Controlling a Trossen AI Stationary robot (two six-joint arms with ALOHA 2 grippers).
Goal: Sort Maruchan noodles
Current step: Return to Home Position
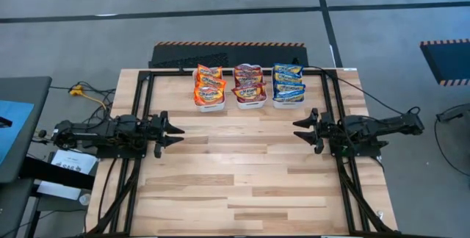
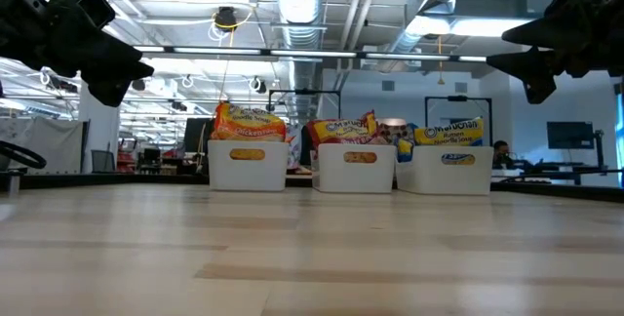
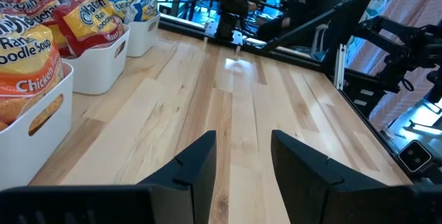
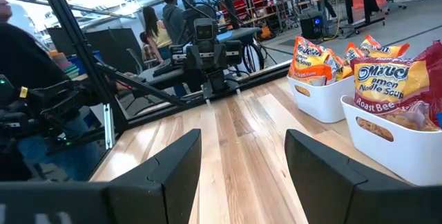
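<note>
Well, the Maruchan noodles all sat sorted at the far edge of the table [image 1: 242,172], in three white bins lined up side by side. The orange packets [image 1: 208,85] filled the left bin [image 2: 248,166], the dark red packets [image 1: 249,84] the middle bin [image 2: 357,170], and the blue packets [image 1: 288,82] the right bin [image 2: 454,172].

Every pack stood on a long edge, its long axis running across the table from left to right. They were filed one behind another, printed faces turned toward the near edge and tops poking above the rims.

Some print was readable. An orange pack showed "Chicken" under part of "Noodle Soup" in the left wrist view. A red one showed "Noodle Soup" and "Roast Bee", cut off by the bin rim, in the right wrist view. A blue one carried "Maruchan" on a yellow band in the low view.

The left gripper [image 1: 175,131] hung above the table's left side, pointing inward. Its fingers [image 3: 197,165] were spread moderately apart with only bare wood between them. The right gripper [image 1: 301,129] mirrored it on the right side, likewise parted and holding nothing, well apart from the bins.
</note>
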